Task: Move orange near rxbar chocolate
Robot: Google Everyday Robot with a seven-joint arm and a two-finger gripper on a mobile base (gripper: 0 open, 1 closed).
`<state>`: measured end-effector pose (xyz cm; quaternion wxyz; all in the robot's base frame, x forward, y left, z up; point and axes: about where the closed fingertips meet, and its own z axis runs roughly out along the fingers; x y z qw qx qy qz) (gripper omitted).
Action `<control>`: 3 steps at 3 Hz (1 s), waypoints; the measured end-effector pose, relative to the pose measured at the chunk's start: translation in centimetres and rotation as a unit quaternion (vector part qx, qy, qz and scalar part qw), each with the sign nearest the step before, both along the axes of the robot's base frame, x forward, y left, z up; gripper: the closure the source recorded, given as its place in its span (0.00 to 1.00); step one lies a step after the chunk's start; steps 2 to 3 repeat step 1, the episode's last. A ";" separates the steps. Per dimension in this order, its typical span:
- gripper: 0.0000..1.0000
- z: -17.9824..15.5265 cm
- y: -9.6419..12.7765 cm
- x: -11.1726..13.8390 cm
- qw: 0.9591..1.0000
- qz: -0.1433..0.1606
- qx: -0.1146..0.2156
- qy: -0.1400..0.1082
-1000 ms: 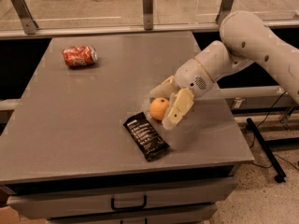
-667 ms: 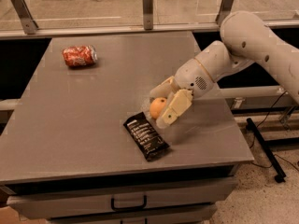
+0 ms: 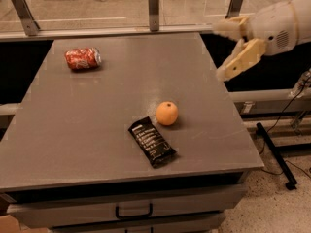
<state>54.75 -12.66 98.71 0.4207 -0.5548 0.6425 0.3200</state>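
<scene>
The orange [image 3: 166, 113] sits on the grey table [image 3: 97, 110], round with a dark stem dimple. It lies just up and right of the rxbar chocolate [image 3: 151, 141], a flat black wrapper bar with white lettering, a small gap between them. My gripper [image 3: 227, 50] is raised at the upper right, past the table's right edge, well away from the orange. Its cream fingers [image 3: 240, 59] are spread apart and hold nothing.
A crushed red soda can [image 3: 83, 58] lies on its side at the table's far left. A rail with metal posts [image 3: 153, 6] runs along the far edge. Drawers with a handle [image 3: 133, 211] are below the front edge. A black stand leg [image 3: 275, 154] lies on the floor at right.
The gripper has let go of the orange and pulled up and to the right, away from the table. The orange now rests by the bar.
</scene>
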 end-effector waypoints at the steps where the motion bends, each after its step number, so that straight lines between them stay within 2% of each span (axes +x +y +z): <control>1: 0.00 7.7 -4.9 1.8 0.992 -0.060 0.059 -0.091; 3: 0.00 7.7 -4.9 1.8 0.992 -0.060 0.059 -0.091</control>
